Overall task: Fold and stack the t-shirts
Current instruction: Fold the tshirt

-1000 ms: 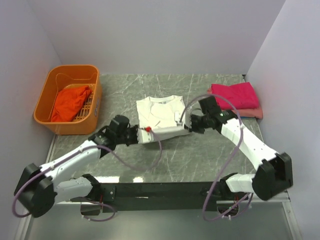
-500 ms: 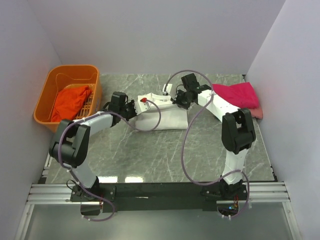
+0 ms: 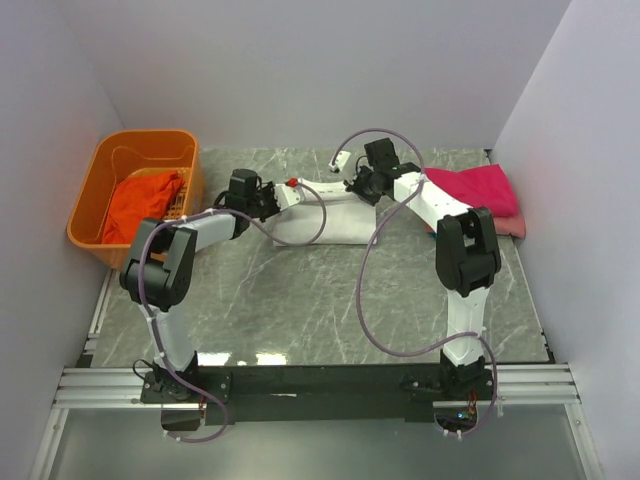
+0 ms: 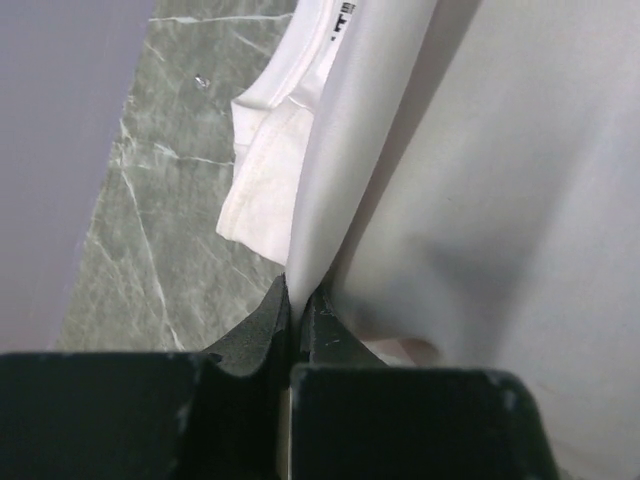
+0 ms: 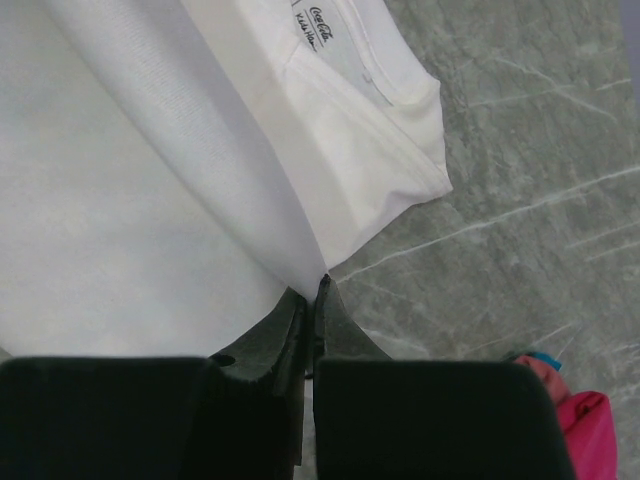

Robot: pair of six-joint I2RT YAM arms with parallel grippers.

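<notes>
The white shirt (image 3: 325, 225) is mid-fold at the far centre of the worktop (image 3: 300, 300), with the left pincer (image 4: 295, 300) and right pincer (image 5: 312, 290) each pinching its edge. A folded magenta pile (image 3: 470, 190) sits far right. An orange-red shirt (image 3: 140, 205) lies unfolded in the basket (image 3: 145, 133), far left.

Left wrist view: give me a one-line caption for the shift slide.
Left claw shut on a folded edge of the white t-shirt, with the marbled table showing at left.
</notes>
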